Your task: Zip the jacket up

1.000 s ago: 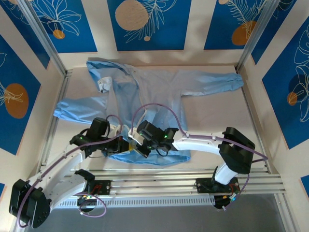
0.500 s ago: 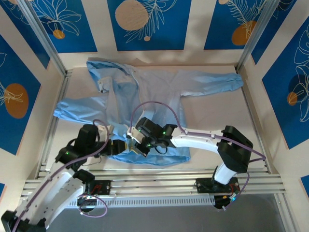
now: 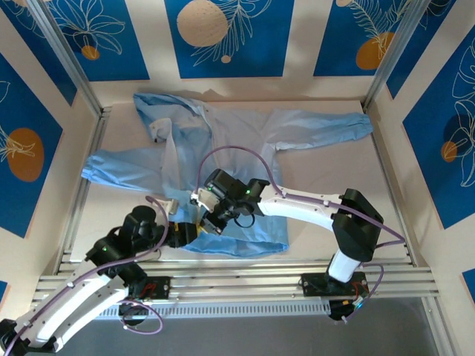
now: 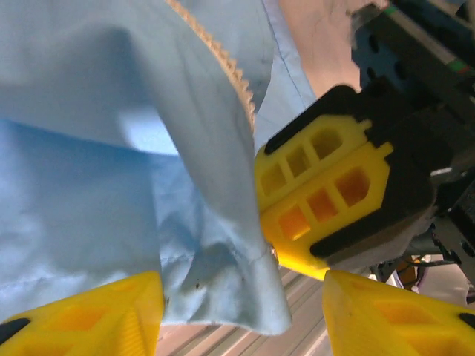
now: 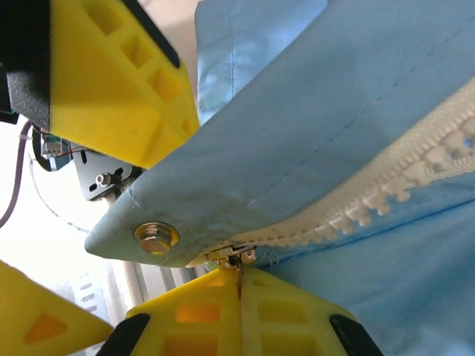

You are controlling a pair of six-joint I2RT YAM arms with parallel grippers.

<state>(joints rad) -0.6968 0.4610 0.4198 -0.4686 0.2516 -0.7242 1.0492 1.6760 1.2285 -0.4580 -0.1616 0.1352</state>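
Left wrist view puts us closest. We see the left gripper with its two yellow fingers standing apart. The bottom hem corner of the jacket hangs loose between them, gripped by neither. Just beyond the hem sits the right gripper, its fingers pressed flat together. A line of zipper teeth runs up the fabric edge.

From the right wrist we see the right gripper pinched tight on the jacket at the foot of the zipper, with a small bit of metal showing at the fingertips. A metal snap sits on the hem corner beside it, and a finger of the left gripper is close above.

From the top we find both grippers, left and right, meeting at the near hem. The jacket lies spread on the table, sleeves out to either side, with the collar at the far edge.
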